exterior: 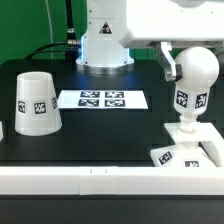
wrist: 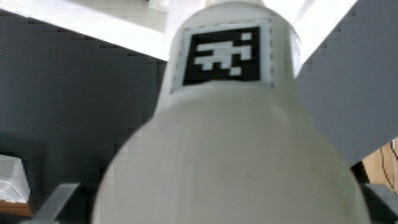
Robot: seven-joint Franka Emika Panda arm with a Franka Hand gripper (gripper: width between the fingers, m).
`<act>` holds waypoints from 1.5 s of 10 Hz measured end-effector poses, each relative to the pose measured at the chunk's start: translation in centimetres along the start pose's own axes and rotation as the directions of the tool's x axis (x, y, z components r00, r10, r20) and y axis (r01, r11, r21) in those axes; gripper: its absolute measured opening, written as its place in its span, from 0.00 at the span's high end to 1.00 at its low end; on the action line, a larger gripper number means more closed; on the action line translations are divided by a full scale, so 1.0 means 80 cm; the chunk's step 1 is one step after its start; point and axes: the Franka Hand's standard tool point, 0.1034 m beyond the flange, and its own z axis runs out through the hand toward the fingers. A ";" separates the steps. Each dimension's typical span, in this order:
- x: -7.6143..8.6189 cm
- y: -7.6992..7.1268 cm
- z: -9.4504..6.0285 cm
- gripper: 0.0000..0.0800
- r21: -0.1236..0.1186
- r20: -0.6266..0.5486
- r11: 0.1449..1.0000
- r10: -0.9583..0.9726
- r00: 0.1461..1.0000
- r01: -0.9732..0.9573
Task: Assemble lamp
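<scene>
The bulb stands upright on the base, at 3 o'clock from the shade in the exterior view, with the hand straddling it, gripping it; off-axis force could tilt or topple the bulb.

Glossy white arm, smooth rounded casing, black cable (thin, behind its foot)

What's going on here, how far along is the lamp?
The gripper is at the head of the bulb, which stands upright on the base at the exterior view's right. It grips the bulb. The shade sits apart, wide end down, at the exterior view's left beside the marker board, not fitted yet.
</scene>
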 end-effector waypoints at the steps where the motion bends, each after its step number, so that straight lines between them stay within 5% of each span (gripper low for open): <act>1: 0.001 0.000 0.000 0.28 -0.001 -0.004 1.000 0.000 1.000 0.000; 15: -0.010 -0.006 0.014 0.28 0.004 0.004 1.000 -0.002 1.000 0.002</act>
